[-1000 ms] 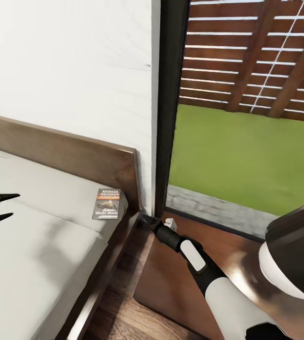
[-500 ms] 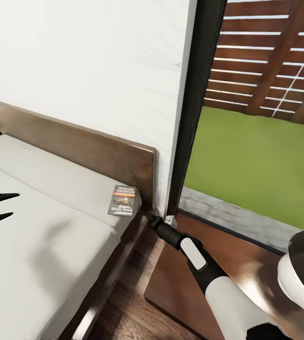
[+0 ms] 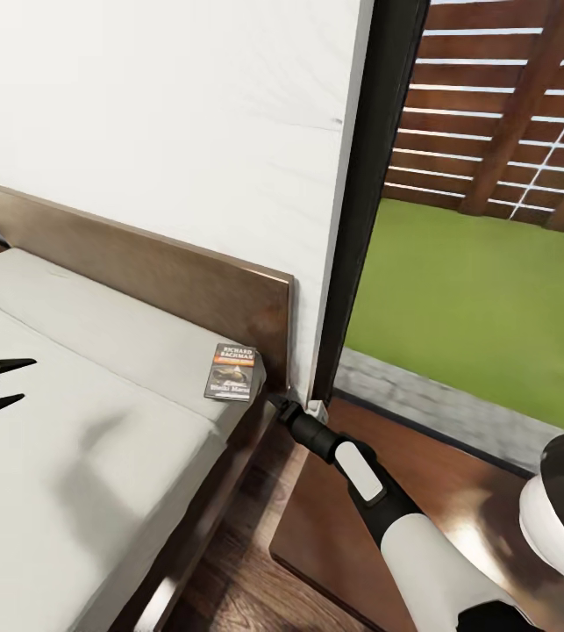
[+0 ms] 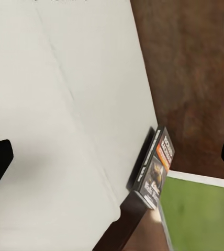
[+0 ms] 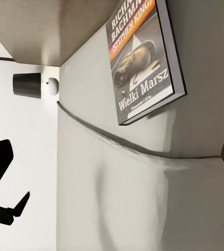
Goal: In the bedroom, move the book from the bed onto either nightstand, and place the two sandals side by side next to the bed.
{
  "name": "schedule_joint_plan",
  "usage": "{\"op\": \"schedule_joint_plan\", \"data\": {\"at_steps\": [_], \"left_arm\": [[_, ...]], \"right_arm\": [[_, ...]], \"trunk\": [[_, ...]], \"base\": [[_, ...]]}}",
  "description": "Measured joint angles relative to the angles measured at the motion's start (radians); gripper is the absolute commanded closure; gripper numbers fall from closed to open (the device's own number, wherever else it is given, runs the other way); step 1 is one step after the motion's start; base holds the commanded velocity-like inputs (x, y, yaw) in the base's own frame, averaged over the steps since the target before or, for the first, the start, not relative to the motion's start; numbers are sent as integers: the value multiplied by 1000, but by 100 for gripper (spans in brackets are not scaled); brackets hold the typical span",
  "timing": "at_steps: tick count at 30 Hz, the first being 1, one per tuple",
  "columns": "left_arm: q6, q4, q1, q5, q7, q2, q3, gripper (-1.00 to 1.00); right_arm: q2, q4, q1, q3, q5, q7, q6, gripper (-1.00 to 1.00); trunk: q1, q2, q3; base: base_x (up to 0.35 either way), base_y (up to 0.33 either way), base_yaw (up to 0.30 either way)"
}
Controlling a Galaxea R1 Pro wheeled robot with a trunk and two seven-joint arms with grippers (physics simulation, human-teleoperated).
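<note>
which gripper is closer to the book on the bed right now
Right. The right gripper sits just past the bed's corner, beside the book. The left gripper hovers over the mattress, much farther off.

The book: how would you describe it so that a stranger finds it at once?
Start at the bed with its bare grey mattress. At the corner nearest the headboard and the window lies the book: a thin dark paperback, white "RICHARD BACHMAN" above an orange band.

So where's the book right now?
In the head view the book lies flat on the bed, at the mattress corner beside the headboard, just left of the right gripper.
</note>
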Motion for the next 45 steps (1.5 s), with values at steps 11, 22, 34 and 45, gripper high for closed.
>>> {"op": "schedule_joint_plan", "data": {"at_steps": [11, 22, 34, 45], "left_arm": [[-4, -1, 0, -2, -84, 0, -5, -100], [-2, -30, 0, 0, -95, 0, -7, -100], [6, -76, 1, 3, -91, -1, -12, -100], [7, -81, 0, 2, -90, -1, -12, -100]], "right_arm": [[0, 0, 0, -3, 0, 2, -1, -100], [0, 2, 0, -5, -4, 0, -30, -100], [0, 3, 0, -3, -1, 0, -55, -100], [0, 3, 0, -1, -1, 1, -56, -100]], "trunk": [[0, 0, 0], [0, 0, 0], [0, 0, 0], [0, 0, 0]], "base": [[0, 0, 1], [0, 0, 0], [0, 0, 0], [0, 0, 0]]}}
